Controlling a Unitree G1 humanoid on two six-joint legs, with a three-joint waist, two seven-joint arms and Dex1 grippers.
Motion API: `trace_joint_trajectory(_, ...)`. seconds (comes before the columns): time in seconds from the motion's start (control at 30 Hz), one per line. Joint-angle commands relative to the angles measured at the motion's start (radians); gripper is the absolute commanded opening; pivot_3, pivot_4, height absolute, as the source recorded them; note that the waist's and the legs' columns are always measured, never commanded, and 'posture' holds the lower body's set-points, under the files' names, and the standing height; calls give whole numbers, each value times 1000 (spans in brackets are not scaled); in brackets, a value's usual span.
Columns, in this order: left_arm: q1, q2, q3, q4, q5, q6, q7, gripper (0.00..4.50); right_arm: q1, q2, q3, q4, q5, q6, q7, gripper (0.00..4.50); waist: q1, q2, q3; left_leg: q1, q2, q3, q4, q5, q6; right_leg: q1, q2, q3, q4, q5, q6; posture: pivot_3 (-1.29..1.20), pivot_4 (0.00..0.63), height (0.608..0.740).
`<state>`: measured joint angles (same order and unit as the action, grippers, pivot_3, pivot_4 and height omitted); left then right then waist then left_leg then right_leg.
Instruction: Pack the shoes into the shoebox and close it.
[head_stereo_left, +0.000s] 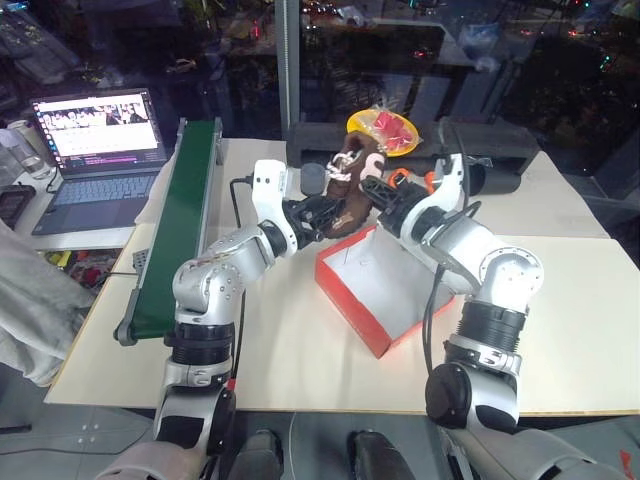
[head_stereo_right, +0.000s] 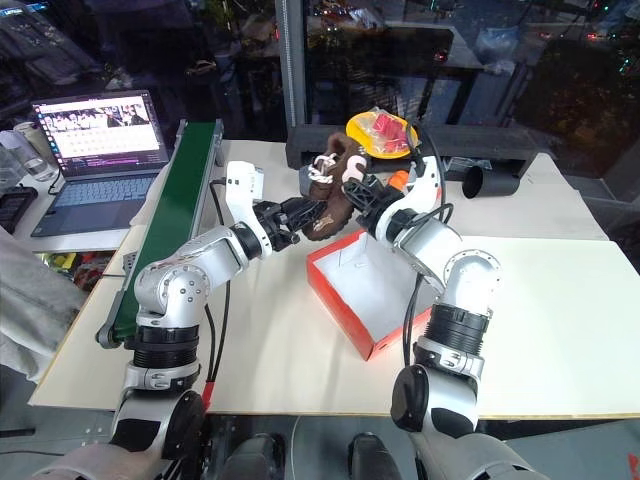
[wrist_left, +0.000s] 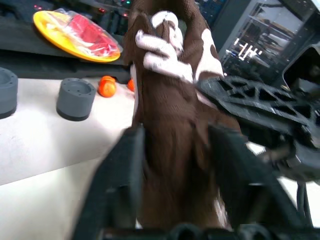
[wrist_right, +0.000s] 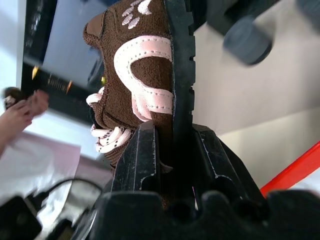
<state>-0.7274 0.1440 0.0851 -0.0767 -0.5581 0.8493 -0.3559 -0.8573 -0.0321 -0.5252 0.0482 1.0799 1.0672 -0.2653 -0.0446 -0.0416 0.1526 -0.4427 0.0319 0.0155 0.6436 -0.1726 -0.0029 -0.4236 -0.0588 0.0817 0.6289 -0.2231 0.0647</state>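
Note:
A small dark brown shoe (head_stereo_left: 349, 178) with whitish laces and pale pink markings hangs in the air over the far corner of the red shoebox (head_stereo_left: 349, 309). The shoebox lies open on the table, white inside. My right gripper (wrist_right: 172, 131) is shut on the shoe, its fingers clamped across the black sole edge. My left gripper (wrist_left: 175, 137) reaches in from the other side; its fingers (wrist_left: 125, 165) stand apart on either flank of the shoe. The two grippers meet at the shoe (head_stereo_right: 332, 200).
A green conveyor belt (head_stereo_left: 182, 215) runs along the table's left side, with a laptop (head_stereo_left: 96, 150) beyond it. A yellow plate (head_stereo_left: 381, 131) with a red wrapped item, grey pucks (wrist_left: 75, 98) and dark cylinders (head_stereo_left: 498, 180) stand at the back. A person's hand (wrist_right: 20, 115) shows.

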Motion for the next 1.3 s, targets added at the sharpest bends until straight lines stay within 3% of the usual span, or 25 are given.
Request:
trace_joint_trajectory(0.03, 3, 17, -30, -62, -7, -13, -35, 2855, -27, -17, 5, -35, -5, -81, 8, 583, -2, 1, 0, 0, 0, 0, 0, 0, 0, 0, 0, 0, 0, 0, 0, 0, 150, 740)
trace_joint_trajectory(0.13, 46, 71, -68, -88, 27, -34, -74, 2855, -15, -118, 85, -61, -142, -129, 46, 583, -3, 3, 1, 0, 0, 0, 0, 0, 0, 0, 0, 0, 0, 0, 0, 0, 150, 740)
trace_joint_trajectory(0.2, 78, 121, -95, -99, 53, -50, -104, 2855, 7, -255, 250, -94, -283, -111, 125, 583, -1, 6, 3, 0, 0, 1, 0, 0, 0, 0, 0, 1, 0, 0, 0, 0, 150, 740)
trace_joint_trajectory(0.37, 145, 243, -171, -140, 128, -112, -188, 2855, 59, -523, 573, -150, -470, -98, 397, 583, -2, 7, 4, 0, 0, 1, -1, 0, 0, -1, 0, 1, -1, -1, 0, 0, 150, 740)
trace_joint_trajectory(0.57, 235, 339, -214, -199, 145, -193, -310, 2855, 78, -638, 705, -149, -529, -33, 586, 583, -1, 7, 4, 1, 0, 2, -2, 0, 0, -1, 1, 3, -1, -1, -1, 0, 150, 740)
trace_joint_trajectory(0.87, 283, 383, -236, -233, 146, -217, -390, 2855, 107, -686, 882, -24, -768, -92, 671, 583, 10, 7, 4, 0, 0, 3, -1, 0, 0, -1, 0, 2, -2, -1, -1, 0, 150, 740)
trace_joint_trajectory(1.17, 304, 390, -241, -266, 162, -218, -406, 2855, 131, -606, 851, 71, -879, -94, 650, 583, 10, 6, 4, 3, 0, 3, 0, 0, 0, 2, 0, 2, -2, -1, 0, 0, 150, 740)
trace_joint_trajectory(1.3, 309, 394, -236, -272, 164, -216, -409, 2892, 133, -575, 813, 48, -895, -82, 647, 2036, 9, 6, 4, 3, 0, 3, 1, 0, 0, 2, 0, 3, -1, -1, 0, 0, 150, 740)
